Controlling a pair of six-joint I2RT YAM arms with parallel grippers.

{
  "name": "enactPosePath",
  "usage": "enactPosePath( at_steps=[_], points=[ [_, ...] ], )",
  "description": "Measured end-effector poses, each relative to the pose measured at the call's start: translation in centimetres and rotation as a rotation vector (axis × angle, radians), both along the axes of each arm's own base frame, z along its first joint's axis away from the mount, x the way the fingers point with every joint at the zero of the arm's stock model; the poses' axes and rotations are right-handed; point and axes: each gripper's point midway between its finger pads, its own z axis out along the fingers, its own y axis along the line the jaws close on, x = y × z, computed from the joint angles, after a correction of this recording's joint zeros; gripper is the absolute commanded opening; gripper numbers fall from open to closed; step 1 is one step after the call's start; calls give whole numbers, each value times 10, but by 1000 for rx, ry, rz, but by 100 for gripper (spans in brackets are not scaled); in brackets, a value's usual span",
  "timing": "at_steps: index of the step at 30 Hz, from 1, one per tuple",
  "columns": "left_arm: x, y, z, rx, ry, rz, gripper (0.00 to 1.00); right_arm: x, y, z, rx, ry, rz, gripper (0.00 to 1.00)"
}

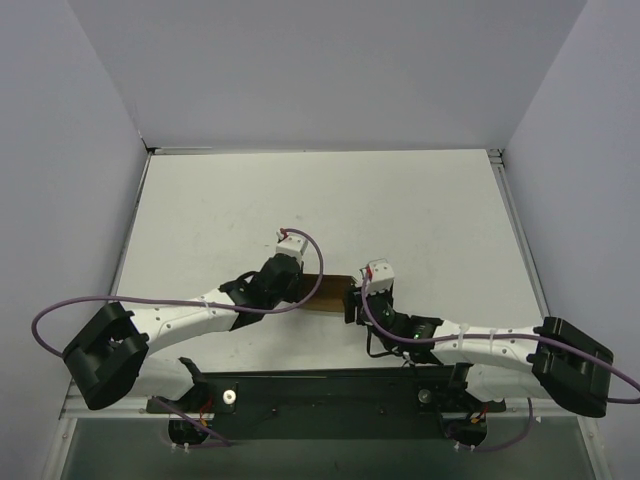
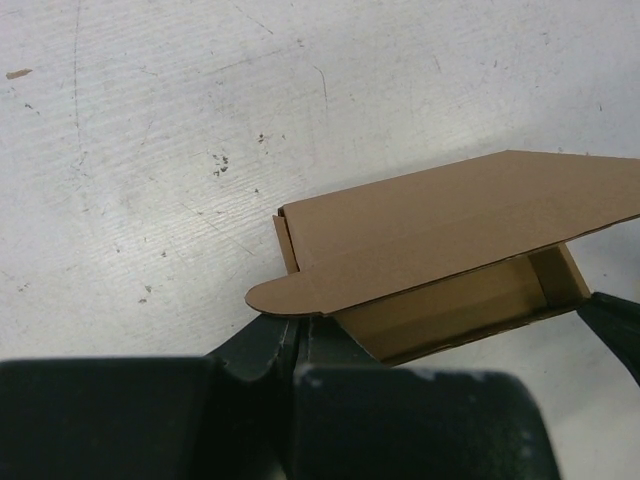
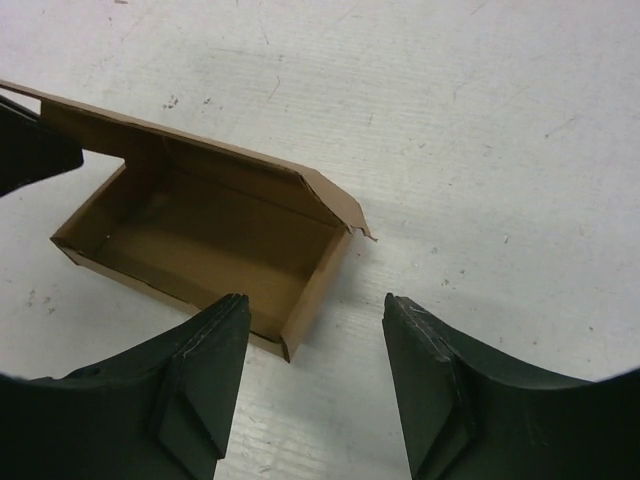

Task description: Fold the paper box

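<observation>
The paper box (image 3: pixel 210 240) is a brown cardboard tray lying open on the white table (image 1: pixel 420 210), its lid flap raised along the far side. In the top view the paper box (image 1: pixel 330 290) lies between my two grippers. My left gripper (image 2: pixel 297 325) is shut, its tips tucked under the lid's rounded tab (image 2: pixel 285 297); whether they pinch any cardboard is hidden. In the top view the left gripper (image 1: pixel 305 286) meets the box's left end. My right gripper (image 3: pixel 315 300) stands open at the right end, the box's near corner (image 3: pixel 290 345) just inside its left finger (image 3: pixel 215 340), nothing held.
White walls (image 1: pixel 320 70) enclose the table on three sides. A black rail (image 1: pixel 330 395) with the arm bases runs along the near edge. Purple cables (image 1: pixel 70 305) loop off both arms.
</observation>
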Motion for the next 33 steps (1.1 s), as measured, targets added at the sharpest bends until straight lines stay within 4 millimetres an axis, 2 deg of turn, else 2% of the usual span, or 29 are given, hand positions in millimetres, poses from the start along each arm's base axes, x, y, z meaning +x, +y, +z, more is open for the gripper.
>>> enactPosePath(
  at_steps=[4, 7, 14, 16, 29, 33],
  points=[
    [0, 0, 0, -2, 4, -6, 0, 6, -19, -9, -19, 2, -10, 57],
    [0, 0, -1, -3, 8, -11, 0, 13, -27, -12, -29, 1, 0, 52],
    [1, 0, -1, -9, 15, -19, 0, 22, -10, 1, 8, -43, 117, 49],
    [1, 0, -1, -11, 17, -19, 0, 24, -8, 2, 6, -53, 138, 43],
    [1, 0, -1, -18, 25, -30, 0, 40, -3, -18, -99, -92, 210, 43],
    [1, 0, -1, -18, 25, -30, 0, 45, -4, -17, -92, -121, 211, 32]
  ],
)
